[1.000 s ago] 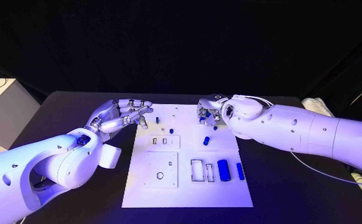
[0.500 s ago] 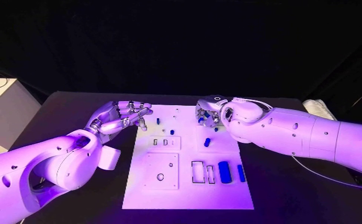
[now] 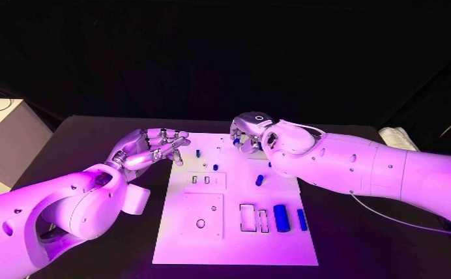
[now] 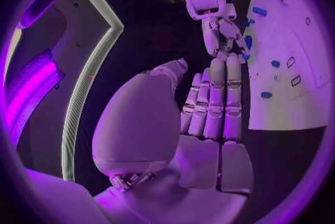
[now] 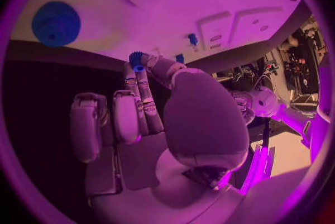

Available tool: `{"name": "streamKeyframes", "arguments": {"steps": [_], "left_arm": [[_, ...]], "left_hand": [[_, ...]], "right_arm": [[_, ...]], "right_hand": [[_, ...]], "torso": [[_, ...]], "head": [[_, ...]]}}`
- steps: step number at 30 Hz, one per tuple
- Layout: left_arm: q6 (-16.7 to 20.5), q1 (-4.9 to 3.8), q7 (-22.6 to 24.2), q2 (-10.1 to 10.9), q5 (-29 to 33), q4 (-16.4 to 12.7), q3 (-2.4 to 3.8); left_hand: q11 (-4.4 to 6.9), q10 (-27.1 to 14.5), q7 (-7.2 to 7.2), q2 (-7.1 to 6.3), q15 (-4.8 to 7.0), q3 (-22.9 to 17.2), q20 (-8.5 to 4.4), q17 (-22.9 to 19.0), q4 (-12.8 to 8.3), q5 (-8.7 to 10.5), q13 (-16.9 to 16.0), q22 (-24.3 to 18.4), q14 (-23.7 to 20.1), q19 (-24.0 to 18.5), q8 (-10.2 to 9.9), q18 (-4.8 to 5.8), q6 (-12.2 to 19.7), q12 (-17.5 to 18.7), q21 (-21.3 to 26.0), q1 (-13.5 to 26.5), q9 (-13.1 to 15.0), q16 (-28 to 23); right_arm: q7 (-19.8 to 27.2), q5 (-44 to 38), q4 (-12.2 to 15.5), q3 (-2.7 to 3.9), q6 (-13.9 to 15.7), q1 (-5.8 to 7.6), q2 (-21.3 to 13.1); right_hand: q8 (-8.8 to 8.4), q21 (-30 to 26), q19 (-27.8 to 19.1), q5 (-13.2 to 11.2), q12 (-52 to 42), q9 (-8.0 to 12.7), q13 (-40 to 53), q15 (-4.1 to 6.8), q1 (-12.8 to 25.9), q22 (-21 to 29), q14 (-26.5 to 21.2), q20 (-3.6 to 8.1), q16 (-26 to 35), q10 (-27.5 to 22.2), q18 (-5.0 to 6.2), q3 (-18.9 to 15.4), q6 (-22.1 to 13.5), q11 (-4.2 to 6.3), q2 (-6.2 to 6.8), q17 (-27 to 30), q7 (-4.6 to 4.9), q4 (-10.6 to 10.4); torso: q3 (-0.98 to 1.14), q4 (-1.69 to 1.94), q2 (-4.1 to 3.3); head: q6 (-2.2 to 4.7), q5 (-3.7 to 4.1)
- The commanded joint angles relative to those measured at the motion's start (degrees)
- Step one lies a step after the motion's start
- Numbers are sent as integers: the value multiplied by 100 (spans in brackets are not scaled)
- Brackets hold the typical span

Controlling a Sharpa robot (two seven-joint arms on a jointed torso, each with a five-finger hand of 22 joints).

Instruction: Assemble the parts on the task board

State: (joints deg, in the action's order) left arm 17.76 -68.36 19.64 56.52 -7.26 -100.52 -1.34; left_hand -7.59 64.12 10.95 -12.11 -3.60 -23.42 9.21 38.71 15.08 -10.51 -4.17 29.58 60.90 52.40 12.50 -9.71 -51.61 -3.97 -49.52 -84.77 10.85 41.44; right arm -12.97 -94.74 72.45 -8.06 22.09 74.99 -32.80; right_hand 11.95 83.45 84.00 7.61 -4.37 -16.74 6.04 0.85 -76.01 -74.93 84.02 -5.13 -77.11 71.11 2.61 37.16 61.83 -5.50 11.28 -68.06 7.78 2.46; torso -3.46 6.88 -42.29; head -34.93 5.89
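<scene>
The white task board (image 3: 235, 240) lies in the middle of the table. On it are a thick blue cylinder (image 3: 281, 218), a blue bar (image 3: 302, 219), a short blue peg (image 3: 259, 179) and smaller blue pieces (image 3: 215, 167) near the far end. My right hand (image 3: 249, 137) hovers over the board's far edge and pinches a small blue toothed part (image 5: 136, 60) between thumb and fingertips. My left hand (image 3: 155, 145) is beside the board's far left corner with nothing in it; its fingers (image 4: 213, 101) lie stretched out side by side.
Rectangular slots (image 3: 247, 218) and a raised square plate with a hole (image 3: 202, 216) sit on the near half of the board. The black table (image 3: 366, 240) surrounds the board. A pale object (image 3: 395, 137) lies at the table's far right.
My right hand has moved a little left along the board's far edge, still pinching the small blue part. The left hand has barely moved.
</scene>
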Motion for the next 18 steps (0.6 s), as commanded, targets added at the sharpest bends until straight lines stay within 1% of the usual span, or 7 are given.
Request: {"name": "streamKeyframes", "arguments": {"steps": [1, 3, 4, 5, 12, 15, 18], "left_arm": [[-98, -12, 25, -10, -20, -10, 7], [-100, -13, 25, -15, -21, -10, 7], [-100, -13, 25, -17, -21, -10, 7], [-100, -13, 25, -18, -21, -10, 8], [-104, -14, 23, -29, -27, -3, 9], [-108, -14, 22, -35, -29, 2, 9], [-113, -14, 19, -41, -33, 10, 9]], "left_hand": [[-18, 3, 32, -9, -19, -34, 9, 5, 8, 32, -5, 5, -38, -47, -24, -68, 2, 15, -39, -5, 5, 20], [-18, 3, 32, -9, -19, -34, 9, 5, 8, 32, -5, 5, -38, -47, -24, -68, 2, 15, -39, -5, 5, 20], [-18, 3, 32, -9, -19, -34, 9, 5, 8, 32, -5, 5, -38, -47, -24, -68, 2, 15, -39, -5, 5, 20], [-18, 3, 32, -9, -19, -34, 9, 5, 8, 32, -5, 5, -38, -47, -24, -68, 2, 15, -39, -5, 5, 20], [-18, 3, 32, -9, -19, -34, 9, 5, 8, 32, -5, 5, -38, -47, -24, -68, 2, 15, -39, -5, 5, 20], [-18, 3, 32, -9, -19, -34, 9, 5, 8, 32, -5, 5, -38, -47, -24, -68, 2, 15, -39, -5, 5, 20], [-18, 3, 32, -9, -19, -34, 9, 5, 8, 32, -5, 5, -38, -47, -24, -68, 2, 15, -39, -5, 5, 20]], "right_arm": [[-373, -544, -94, 4, 413, 2, 141], [-449, -670, -174, 2, 462, -7, 254], [-482, -727, -217, 1, 483, -14, 308], [-513, -781, -260, -2, 499, -23, 358], [-642, -1147, -537, -16, 600, -109, 607], [-663, -1231, -598, -19, 620, -139, 657], [-672, -1304, -658, -21, 618, -168, 709]], "right_hand": [[48, 46, 217, 29, -23, -16, 129, 26, -98, -593, 219, 34, -44, 250, -57, 13, 55, 201, -52, -28, -10, 51], [48, 46, 217, 29, -23, -16, 129, 26, -98, -593, 219, 34, -44, 250, -57, 13, 55, 201, -52, -28, -10, 51], [48, 46, 217, 29, -23, -16, 129, 26, -98, -593, 219, 34, -44, 250, -57, 13, 55, 201, -52, -28, -10, 51], [54, 58, 224, 28, -22, -24, 136, 28, -98, -611, 221, 36, -53, 261, -61, 15, 63, 203, -45, -36, -13, 61], [56, 59, 224, 27, -18, -30, 140, 28, -93, -613, 221, 37, -53, 266, -61, 13, 64, 204, -33, -32, -13, 68], [56, 61, 225, 26, -17, -31, 140, 28, -92, -616, 222, 37, -58, 266, -62, 13, 63, 204, -30, -38, -13, 69], [57, 71, 231, 26, -15, -33, 142, 29, -90, -630, 224, 37, -66, 269, -65, 13, 64, 205, -24, -49, -15, 74]], "torso": [[-8, 18, -5], [-10, 32, -8], [-6, 32, -13], [-8, 36, -14], [-6, 37, -20], [-16, 55, -19], [-15, 52, -21]], "head": [[11, 7], [14, 14], [17, 11], [19, 8], [9, -38], [9, -30], [6, -41]]}}
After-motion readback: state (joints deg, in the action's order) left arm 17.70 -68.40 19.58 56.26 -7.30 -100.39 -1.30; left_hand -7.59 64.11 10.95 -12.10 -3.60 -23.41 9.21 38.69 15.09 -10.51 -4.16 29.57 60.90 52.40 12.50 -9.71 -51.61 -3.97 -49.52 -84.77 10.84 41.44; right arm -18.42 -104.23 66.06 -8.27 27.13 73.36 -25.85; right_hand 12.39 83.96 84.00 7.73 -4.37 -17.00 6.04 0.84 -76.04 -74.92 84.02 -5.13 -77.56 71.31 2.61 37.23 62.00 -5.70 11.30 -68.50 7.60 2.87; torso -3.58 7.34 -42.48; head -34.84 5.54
